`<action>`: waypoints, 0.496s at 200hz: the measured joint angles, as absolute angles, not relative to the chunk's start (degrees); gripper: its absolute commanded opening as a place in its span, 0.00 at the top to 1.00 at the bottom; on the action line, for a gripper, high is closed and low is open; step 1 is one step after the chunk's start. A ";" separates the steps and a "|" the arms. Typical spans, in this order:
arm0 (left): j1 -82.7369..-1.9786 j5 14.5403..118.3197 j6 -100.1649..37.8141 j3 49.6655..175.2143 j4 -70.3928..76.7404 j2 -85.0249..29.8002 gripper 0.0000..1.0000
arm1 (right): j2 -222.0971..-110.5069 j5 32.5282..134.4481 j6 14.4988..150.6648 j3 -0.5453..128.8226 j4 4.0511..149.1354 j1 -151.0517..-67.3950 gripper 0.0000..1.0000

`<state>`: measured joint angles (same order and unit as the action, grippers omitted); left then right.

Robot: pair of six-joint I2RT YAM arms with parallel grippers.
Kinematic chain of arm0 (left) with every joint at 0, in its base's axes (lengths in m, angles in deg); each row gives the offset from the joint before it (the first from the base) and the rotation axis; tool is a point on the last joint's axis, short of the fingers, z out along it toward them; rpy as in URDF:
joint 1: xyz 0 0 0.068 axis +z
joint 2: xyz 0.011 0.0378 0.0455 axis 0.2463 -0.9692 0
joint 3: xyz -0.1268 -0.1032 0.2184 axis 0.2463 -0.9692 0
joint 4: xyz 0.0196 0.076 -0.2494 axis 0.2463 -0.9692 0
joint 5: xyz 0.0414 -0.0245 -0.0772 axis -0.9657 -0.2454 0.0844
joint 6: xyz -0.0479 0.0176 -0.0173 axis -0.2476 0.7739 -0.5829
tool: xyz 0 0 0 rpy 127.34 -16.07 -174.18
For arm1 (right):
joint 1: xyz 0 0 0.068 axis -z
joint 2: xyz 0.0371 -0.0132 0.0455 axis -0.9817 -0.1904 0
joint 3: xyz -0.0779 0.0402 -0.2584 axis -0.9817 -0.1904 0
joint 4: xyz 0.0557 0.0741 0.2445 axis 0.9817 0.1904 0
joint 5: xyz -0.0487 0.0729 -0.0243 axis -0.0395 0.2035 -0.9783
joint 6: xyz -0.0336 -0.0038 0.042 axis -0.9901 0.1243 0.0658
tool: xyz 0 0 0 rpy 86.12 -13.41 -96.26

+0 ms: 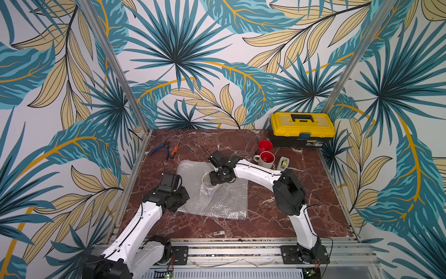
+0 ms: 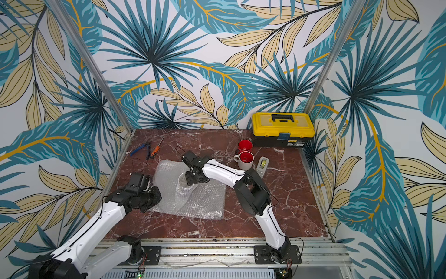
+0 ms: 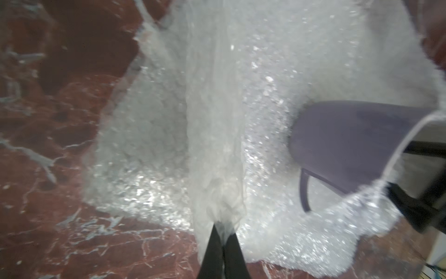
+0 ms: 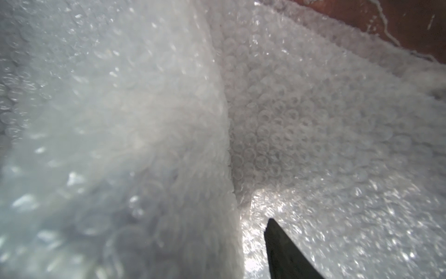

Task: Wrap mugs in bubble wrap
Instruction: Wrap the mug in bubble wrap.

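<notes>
While left pincer point(image 3: 223, 230) nips bubble wrap point(image 3: 217, 120) — right arm point(image 1: 255, 170) arches.

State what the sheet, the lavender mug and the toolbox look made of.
Bubble wrap: clear plastic film, glossy; bubbles and glints show.
Lavender mug: probably ceramic, smooth, white rim.
Toolbox: seemingly moulded plastic, yellow lid, black base.

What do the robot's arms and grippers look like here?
The left arm and right arm match: white link shells, black joint housings, black base plates, thin black cables running along the links. A black camera box sits on each wrist. The left gripper has slim, tapered black fingers; no markings are legible.
</notes>
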<state>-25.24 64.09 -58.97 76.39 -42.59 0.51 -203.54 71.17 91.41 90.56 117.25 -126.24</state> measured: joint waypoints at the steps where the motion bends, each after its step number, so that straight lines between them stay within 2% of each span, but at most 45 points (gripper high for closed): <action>1: -25.24 64.42 -58.93 76.46 -42.50 0.60 1.00 | -203.54 71.17 91.46 90.56 117.25 -126.24 0.39; 50: -25.57 74.12 -60.06 79.69 -36.84 1.36 1.00 | -203.54 71.61 91.83 90.56 117.03 -126.24 0.39; 99: -28.08 78.49 -63.60 83.08 -30.02 -2.38 1.00 | -203.63 72.40 92.22 90.56 116.77 -126.22 0.39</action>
